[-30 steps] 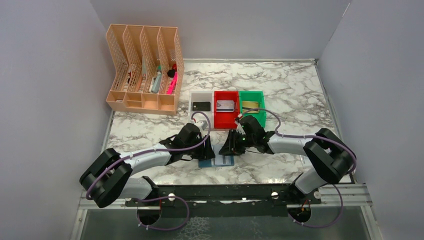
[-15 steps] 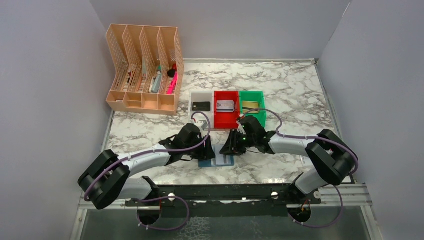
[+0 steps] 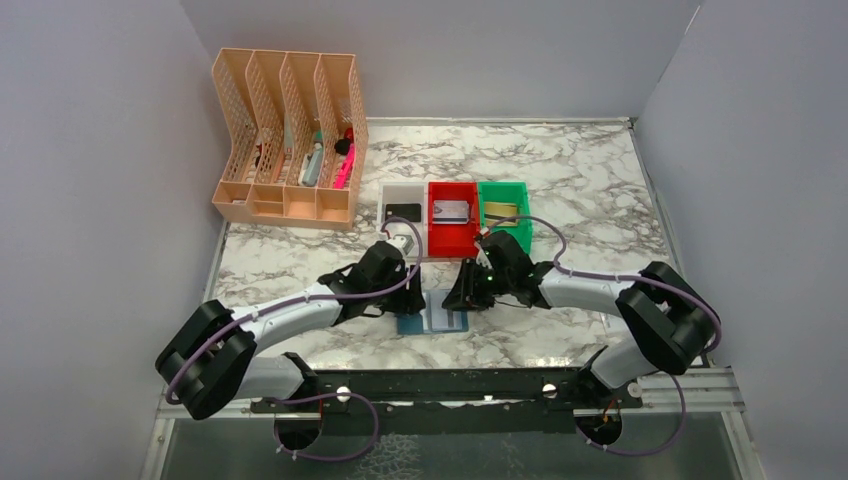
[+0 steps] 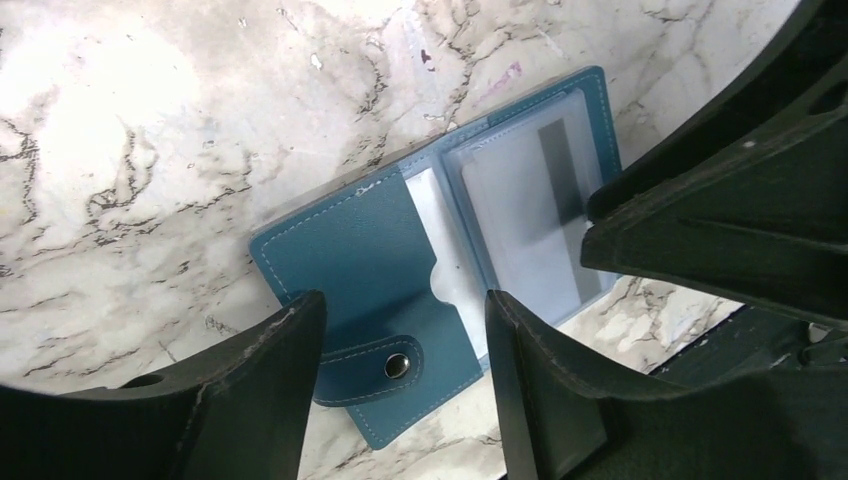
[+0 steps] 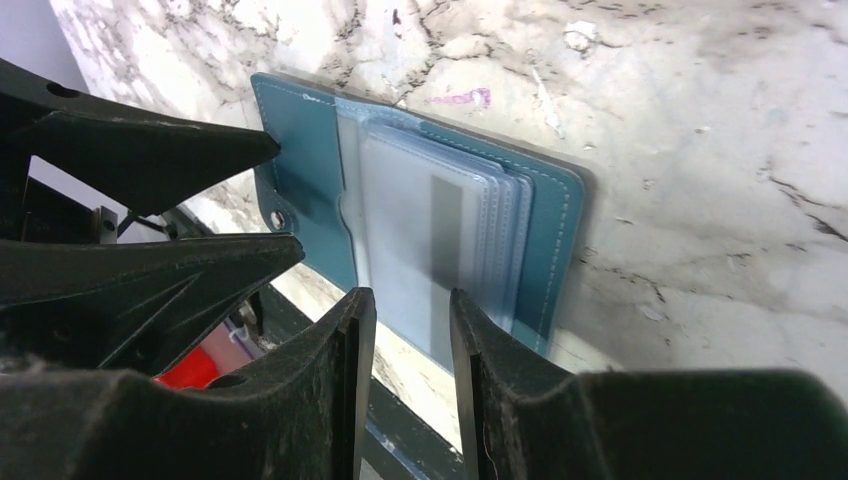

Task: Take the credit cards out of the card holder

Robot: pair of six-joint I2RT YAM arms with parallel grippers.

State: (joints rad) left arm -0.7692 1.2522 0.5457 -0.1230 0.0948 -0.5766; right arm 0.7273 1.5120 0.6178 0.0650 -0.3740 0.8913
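Peach rack (image 3: 285,205), white bin (image 3: 403,190), red bin (image 3: 450,241), green bin (image 3: 524,215), marble table (image 3: 590,190)

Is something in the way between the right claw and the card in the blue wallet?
Only the clear pocket: the card lies inside it, in the open card holder. Nothing else visible sits between it and the right gripper, whose jaws are open.

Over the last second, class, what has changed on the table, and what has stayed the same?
The left end effector opened wider over the card holder and drew back slightly, exposing more of it. Nothing was picked up. The right end effector and the card holder stayed put.
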